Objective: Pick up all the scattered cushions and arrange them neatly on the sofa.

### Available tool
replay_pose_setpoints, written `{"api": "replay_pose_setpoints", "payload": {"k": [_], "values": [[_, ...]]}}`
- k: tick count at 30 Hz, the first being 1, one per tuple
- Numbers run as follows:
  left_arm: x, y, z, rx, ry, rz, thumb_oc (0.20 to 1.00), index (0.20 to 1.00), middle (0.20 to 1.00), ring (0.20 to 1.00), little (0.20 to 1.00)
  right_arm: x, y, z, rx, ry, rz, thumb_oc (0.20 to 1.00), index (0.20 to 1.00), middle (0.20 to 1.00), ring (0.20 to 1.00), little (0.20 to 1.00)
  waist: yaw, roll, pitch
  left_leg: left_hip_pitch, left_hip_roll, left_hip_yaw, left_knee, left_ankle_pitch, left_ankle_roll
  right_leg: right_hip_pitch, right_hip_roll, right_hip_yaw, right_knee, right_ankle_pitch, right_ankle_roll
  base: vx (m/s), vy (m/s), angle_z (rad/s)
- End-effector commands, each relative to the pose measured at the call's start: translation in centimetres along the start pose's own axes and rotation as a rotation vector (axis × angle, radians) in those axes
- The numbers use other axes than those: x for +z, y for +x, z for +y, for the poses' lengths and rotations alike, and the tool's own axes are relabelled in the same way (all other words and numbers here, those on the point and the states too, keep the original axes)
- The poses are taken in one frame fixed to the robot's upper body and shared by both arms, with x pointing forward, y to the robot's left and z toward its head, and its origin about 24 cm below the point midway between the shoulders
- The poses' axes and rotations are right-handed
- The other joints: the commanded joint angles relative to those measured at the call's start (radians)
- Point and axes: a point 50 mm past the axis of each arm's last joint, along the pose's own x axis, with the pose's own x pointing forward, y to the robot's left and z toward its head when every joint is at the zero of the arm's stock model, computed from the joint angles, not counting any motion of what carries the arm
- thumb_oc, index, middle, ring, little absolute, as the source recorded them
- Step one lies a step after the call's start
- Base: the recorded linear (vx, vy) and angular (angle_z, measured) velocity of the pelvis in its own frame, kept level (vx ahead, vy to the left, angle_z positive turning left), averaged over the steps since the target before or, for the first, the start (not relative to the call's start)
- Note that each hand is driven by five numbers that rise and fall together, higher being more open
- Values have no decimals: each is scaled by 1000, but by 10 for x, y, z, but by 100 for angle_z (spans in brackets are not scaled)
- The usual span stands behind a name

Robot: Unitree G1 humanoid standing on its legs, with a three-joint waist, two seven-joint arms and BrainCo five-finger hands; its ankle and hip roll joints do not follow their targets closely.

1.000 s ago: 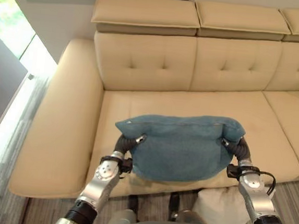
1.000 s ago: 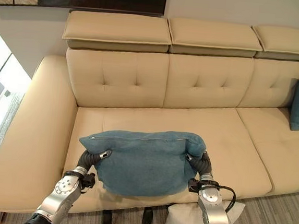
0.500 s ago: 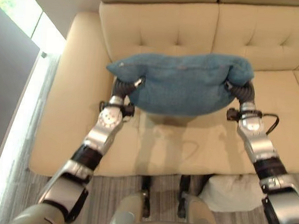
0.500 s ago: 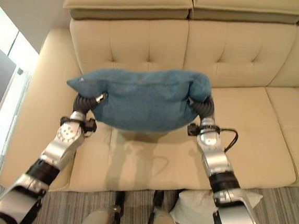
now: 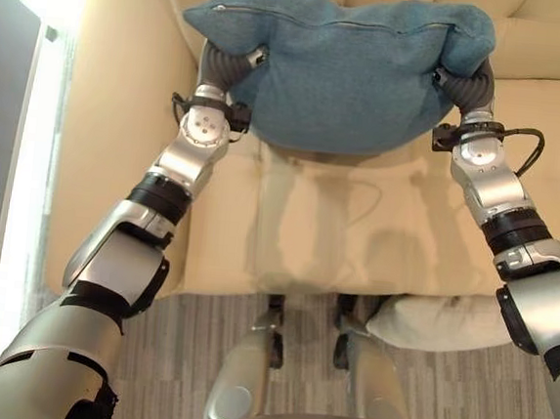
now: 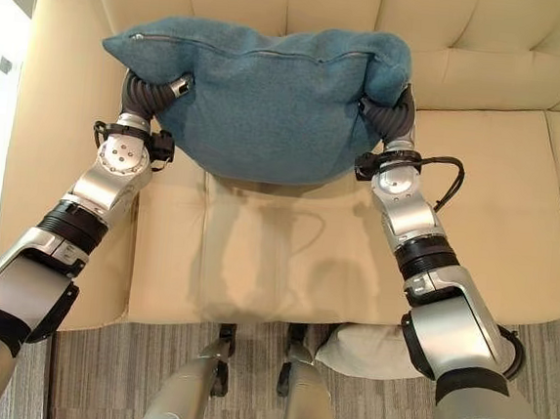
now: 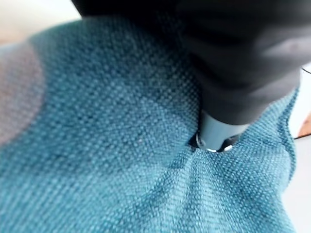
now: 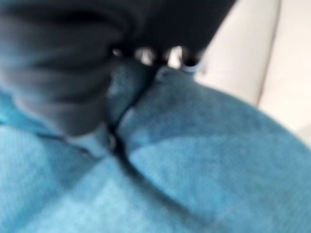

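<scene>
A: Where is the teal cushion [image 6: 270,101]?

B: At the top centre of the head views, held in the air above the seat of the cream sofa [image 6: 285,259], in front of its tufted backrest. Its zipped edge faces up.

A: And the left robot hand [image 5: 236,64]?

B: It meets the cushion's left end, at the upper left of the frame. In its wrist view the fabric puckers around a finger pressed into it, so it is clamped on the cushion.

A: The right robot hand [image 6: 387,109]?

B: At the cushion's right end, upper right; the fabric folds in where its fingers dig, gripping too.

A: Anything else?

B: A white cushion [image 6: 371,350] lies on the grey striped floor [image 6: 109,371], bottom right, against the sofa's front edge.
</scene>
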Motion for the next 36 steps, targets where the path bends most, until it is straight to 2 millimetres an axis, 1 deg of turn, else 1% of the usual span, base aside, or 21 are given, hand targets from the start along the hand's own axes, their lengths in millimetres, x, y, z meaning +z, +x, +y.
{"api": "replay_pose_setpoints", "payload": {"k": [1,2,5,10,11,12,13,14,15,16,17,18,21,22,23,26,27,29,30,33,36], "values": [[57,13,-14,-29,-58,-245,200,200,200,200,200,46,9,6,6,91,-187,200,200,200,200,200,15,-34,-50,-63,-3,-9,106,-73,-72,10,-97,11,45,-17,136,-8,24,7],[54,11,-17,-36,-64,-240,200,200,200,200,200,41,7,8,8,88,-170,200,200,200,200,200,16,-33,-44,-69,-6,-11,108,-74,-73,3,-98,14,45,-15,135,3,15,4],[49,7,-23,-52,-66,-224,200,200,200,200,200,37,6,14,25,81,-151,200,200,200,200,200,19,-36,-40,-72,-6,-12,116,-79,-73,1,-100,11,47,-19,135,10,0,7],[48,12,-28,-54,-40,-197,200,200,200,200,200,41,12,13,16,61,-141,200,200,200,200,200,22,-35,-16,-106,-5,-19,127,-73,-76,-31,-105,8,59,-16,133,-31,-12,-3],[52,18,-28,-45,-20,-188,200,200,200,200,200,50,19,9,-15,19,-161,200,200,200,200,200,21,-34,-9,-133,-6,-22,130,-68,-77,-57,-107,4,65,-10,133,-60,-7,15],[60,27,-26,-25,-3,-191,200,200,200,200,200,60,26,2,-55,-34,-177,200,200,200,200,200,21,-31,-4,-157,-5,-25,131,-62,-79,-80,-108,1,67,-6,135,-54,-6,9],[60,27,-26,-25,-3,-191,200,200,200,200,200,60,26,2,-56,-34,-177,200,200,200,200,200,21,-31,-4,-157,-5,-25,131,-62,-79,-80,-108,1,67,-6,135,-58,3,-1],[73,35,-24,-5,17,-207,200,200,200,200,200,71,35,-6,-96,-103,-190,200,200,200,200,200,21,-31,2,-185,-6,-28,138,-59,-80,-104,-110,0,71,-1,138,-44,5,4],[77,38,-23,6,28,-210,200,200,200,200,200,74,38,-10,-115,-135,-183,200,200,200,200,200,22,-30,4,-197,-5,-30,141,-58,-80,-114,-110,-2,72,0,138,-56,17,3],[80,42,-22,18,37,-205,244,244,244,244,244,77,41,-14,-133,-166,-178,200,200,200,200,200,23,-29,6,-211,-6,-32,145,-58,-79,-127,-110,-1,75,0,138,-52,28,5],[90,49,-22,43,31,-200,1000,1000,1000,1000,1000,85,48,-22,-178,-216,-164,1000,1000,1000,1000,1000,25,-26,12,-246,-7,-36,165,-60,-77,-155,-111,-1,86,2,139,39,25,4],[93,51,-21,58,31,-191,1000,1000,1000,1000,1000,86,50,-24,-189,-235,-151,1000,1000,1000,1000,1000,27,-25,7,-243,-3,-45,170,-91,-82,-155,-105,7,91,-22,145,42,25,6],[105,58,-20,77,55,-196,1000,1000,1000,1000,1000,93,56,-32,-217,-314,-134,1000,1000,1000,1000,1000,27,-26,4,-266,-5,-51,176,-93,-80,-178,-106,9,95,-17,147,18,8,3],[116,61,-19,81,84,-213,1000,1000,1000,1000,1000,99,59,-38,-240,-367,-129,1000,1000,1000,1000,1000,26,-28,1,-277,-8,-52,176,-91,-80,-185,-105,10,90,-11,150,0,0,0],[122,63,-18,82,96,-226,1000,1000,1000,1000,1000,100,60,-43,-256,-393,-126,1000,1000,1000,1000,1000,24,-28,-4,-281,-9,-52,175,-90,-80,-189,-106,13,89,-9,151,0,0,0],[130,67,-13,102,126,-237,1000,1000,1000,1000,1000,103,62,-52,-297,-416,-116,1000,1000,1000,1000,1000,24,-29,-17,-282,-14,-52,164,-88,-80,-194,-107,13,82,-2,153,10,7,1],[136,69,-6,121,154,-248,1000,1000,1000,1000,1000,101,62,-60,-323,-445,-102,1000,1000,1000,1000,1000,24,-30,-26,-276,-17,-55,156,-90,-79,-188,-108,14,76,1,155,42,22,2],[139,71,3,146,188,-252,1000,1000,1000,1000,1000,102,62,-71,-362,-469,-97,1000,1000,1000,1000,1000,24,-29,-35,-267,-21,-56,150,-91,-78,-181,-108,16,66,4,157,0,25,-1],[140,72,9,163,197,-253,1000,1000,1000,1000,1000,103,62,-76,-386,-480,-99,1000,1000,1000,1000,1000,22,-32,-34,-277,-27,-48,149,-61,-72,-188,-115,10,61,31,153,-48,35,-1],[138,73,29,227,208,-236,1000,1000,1000,1000,1000,107,61,-93,-464,-515,-111,1000,1000,1000,1000,1000,22,-31,-47,-260,-31,-46,143,-63,-70,-172,-118,10,52,36,156,7,22,-2],[135,73,57,325,212,-217,1000,1000,1000,1000,1000,109,58,-116,-550,-536,-104,1000,1000,1000,1000,1000,19,-33,-60,-242,-33,-46,134,-66,-69,-160,-119,13,46,40,159,24,17,0]]}}
